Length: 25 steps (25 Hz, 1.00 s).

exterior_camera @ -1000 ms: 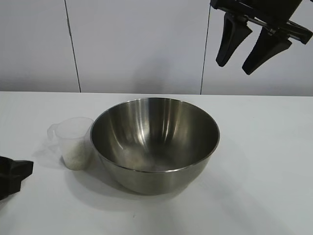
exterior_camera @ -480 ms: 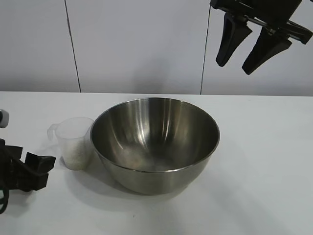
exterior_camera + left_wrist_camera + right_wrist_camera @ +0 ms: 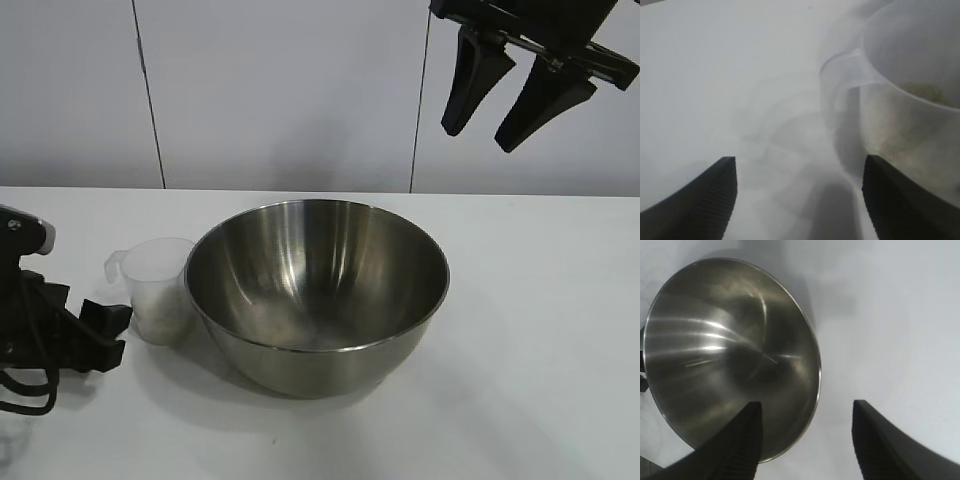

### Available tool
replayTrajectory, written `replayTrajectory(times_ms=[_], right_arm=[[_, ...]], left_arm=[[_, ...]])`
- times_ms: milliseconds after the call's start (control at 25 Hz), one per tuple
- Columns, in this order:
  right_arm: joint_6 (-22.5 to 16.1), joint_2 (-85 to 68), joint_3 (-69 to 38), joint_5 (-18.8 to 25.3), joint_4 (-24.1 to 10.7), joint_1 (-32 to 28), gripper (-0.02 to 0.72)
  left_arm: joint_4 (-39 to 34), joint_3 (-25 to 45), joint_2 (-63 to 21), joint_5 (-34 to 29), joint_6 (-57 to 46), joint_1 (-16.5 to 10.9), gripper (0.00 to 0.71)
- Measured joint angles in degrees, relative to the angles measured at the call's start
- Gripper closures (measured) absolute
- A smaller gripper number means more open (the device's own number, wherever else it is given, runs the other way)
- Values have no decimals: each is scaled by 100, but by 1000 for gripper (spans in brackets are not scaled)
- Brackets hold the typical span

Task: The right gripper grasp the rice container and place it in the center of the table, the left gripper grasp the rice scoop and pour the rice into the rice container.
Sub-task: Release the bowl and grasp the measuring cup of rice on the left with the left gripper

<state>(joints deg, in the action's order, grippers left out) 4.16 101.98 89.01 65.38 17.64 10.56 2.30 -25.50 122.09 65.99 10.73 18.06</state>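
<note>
**Halfway: bowl placed, scoop not yet gripped**

Already the rice container (image 3: 316,292) is sitting near the middle of the desk (image 3: 540,340), upright and empty as far as its shiny inside shows, so the first half of the job is looking done. The right gripper (image 3: 508,92) is hanging high at about 1 o'clock from the bowl, well apart from it, its jaws standing moderately apart and holding nothing; in its own wrist view the bowl is lying below with bare desk beside it.

The rice scoop (image 3: 157,290) is standing upright at 9 o'clock of the bowl, just beside or touching its wall; which of the two I cannot tell. Its tab handle is pointing away from the bowl, toward roughly 10 o'clock. The rice (image 3: 927,95) is lying in the lower part of the cup, none of it in the bowl.

The left gripper (image 3: 108,335) is working low over the desk at about 8 o'clock of the scoop, close to it. Its jaws are standing wide and empty; in the left wrist view one finger is lying right by the cup's wall while the other is over bare desk, so the cup is not sitting squarely between them.

Remaining, by my reading: centring on the cup or its handle, closing, lifting, carrying over the rim and tipping the grains in.
</note>
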Motion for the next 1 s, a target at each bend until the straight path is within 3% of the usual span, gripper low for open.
replayTrajectory(times_ms=[280, 480, 1000], right_arm=[[0, 0, 0, -5, 0, 0, 333], [0, 0, 0, -75, 11, 0, 333], [0, 0, 0, -95, 11, 0, 333]], left_arm=[[-17, -85, 6, 0, 14, -247, 199], [-494, -85, 8, 0, 8, -517, 200], [-1115, -437, 13, 0, -406, -582, 200]])
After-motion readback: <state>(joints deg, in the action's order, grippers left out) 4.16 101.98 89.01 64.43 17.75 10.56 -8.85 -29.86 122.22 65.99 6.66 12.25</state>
